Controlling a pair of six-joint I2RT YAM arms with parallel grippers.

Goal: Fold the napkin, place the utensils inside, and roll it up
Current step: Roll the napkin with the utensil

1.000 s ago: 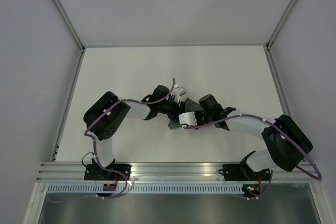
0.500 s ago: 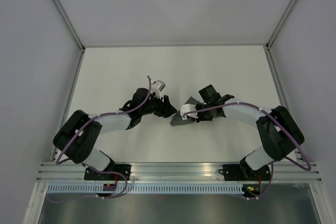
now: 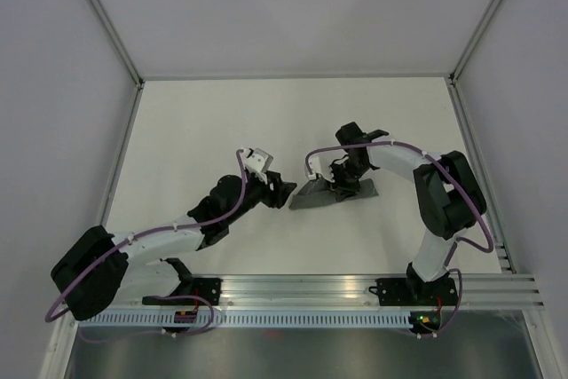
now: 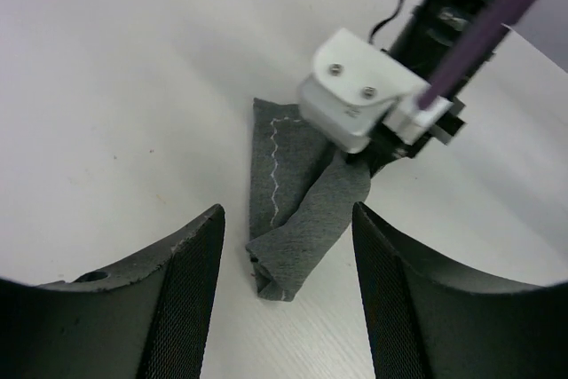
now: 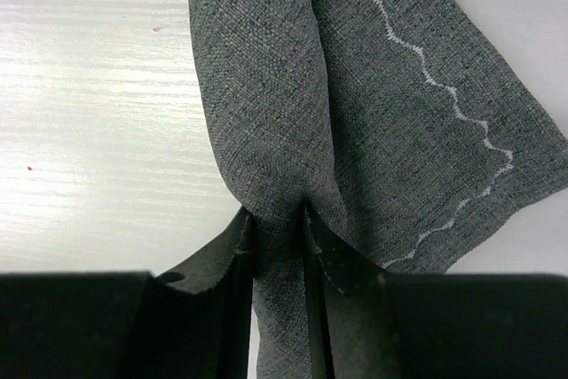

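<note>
One napkin (image 3: 312,198), two claws (image 3: 283,192) (image 3: 343,178)

White tabletop (image 3: 204,122) with faint wood grain, enclosed by pale grey walls (image 3: 293,6) on three sides; an aluminium rail (image 3: 302,286) and slotted white strip (image 3: 302,318) run along its near edge.

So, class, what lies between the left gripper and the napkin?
Only bare table, shown in the left wrist view; the left gripper is open, the napkin just ahead.

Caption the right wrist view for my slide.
Right gripper pinches a bunched fold of the grey napkin.
</note>
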